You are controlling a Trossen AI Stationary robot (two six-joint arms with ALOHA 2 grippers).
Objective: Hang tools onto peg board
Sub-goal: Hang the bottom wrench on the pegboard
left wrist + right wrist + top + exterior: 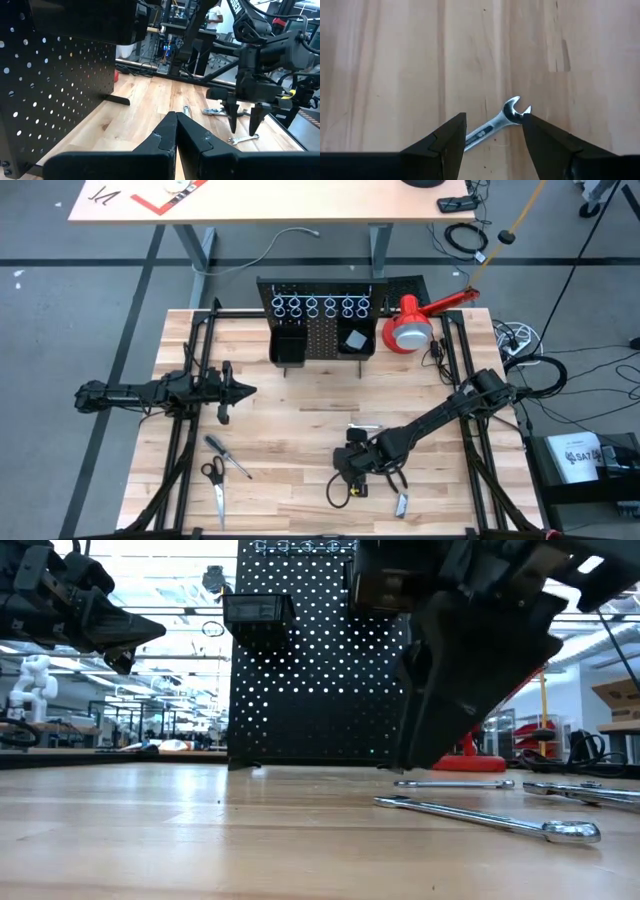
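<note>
The black peg board stands upright at the table's far side, with silver rings along its top and two black bins. My right gripper is open and points down over a silver wrench that lies flat on the table. One finger stands on each side of the wrench near its open-jaw end. The left wrist view also shows this gripper just above the wrench. My left gripper is shut and empty, above the table at mid left. Scissors and a screwdriver lie at the near left.
Two more tools lie on the table, a wrench beyond my right gripper and a metal tool near the front edge. A red-and-white lamp stands right of the peg board. Bare wood lies between the two arms.
</note>
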